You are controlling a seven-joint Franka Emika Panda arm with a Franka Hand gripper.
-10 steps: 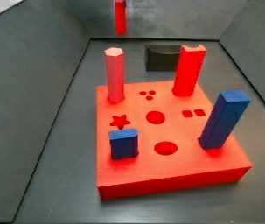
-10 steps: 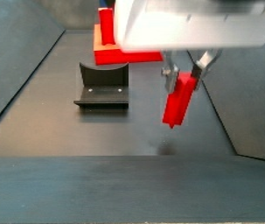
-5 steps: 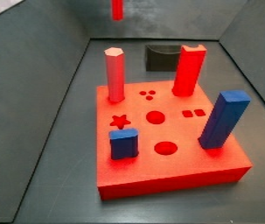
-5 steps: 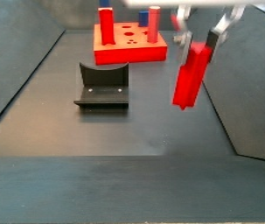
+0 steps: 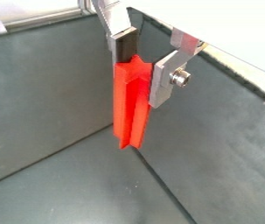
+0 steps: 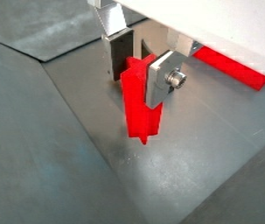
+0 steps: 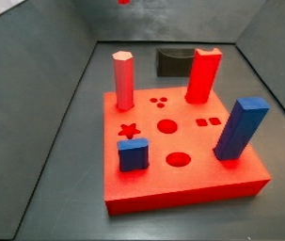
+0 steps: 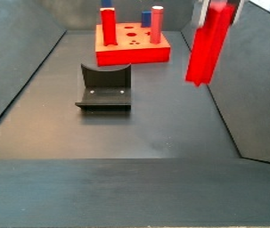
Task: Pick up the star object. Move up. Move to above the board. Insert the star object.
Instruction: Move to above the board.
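Lift is well under way — the star object (image 8: 208, 43) hangs clear of the floor, clamped near its upper end between the gripper's (image 5: 146, 54) silver fingers (image 5: 166, 77), ridged sides pointing straight down. A second ago, in a side view, its lower tip sat much nearer the grey floor; half a second ago it was higher; now the peg has climbed so far that its top and the gripper run out of that view at about 1 o'clock. From the opposite side only a red sliver (image 7: 122, 2) shows at 12 o'clock, where earlier a longer stretch of the peg was visible. So the arm has been rising steadily with the peg secure in its grasp — no slip or tilt that I can make out in either wrist view (image 6: 139, 103).

That means pick-up is done and the upward move looks nearly complete; the traverse to above the board (image 7: 195, 188) has not begun. The board lies well apart from the peg, towards 11 o'clock in the view where the peg looms large (image 8: 132, 52), beyond the fixture (image 8: 105, 86). On its top the star hole (image 7: 128, 131) sits open, near the pinkish hexagonal peg (image 7: 123, 81) and just behind a short blue block (image 7: 134, 154); a wide red notched peg (image 7: 204, 75) and a tall blue block (image 7: 239, 128) also stand on it. My judgement: the coming move must clear those standing pieces, and the ridges will need to line up with the hole before descent.
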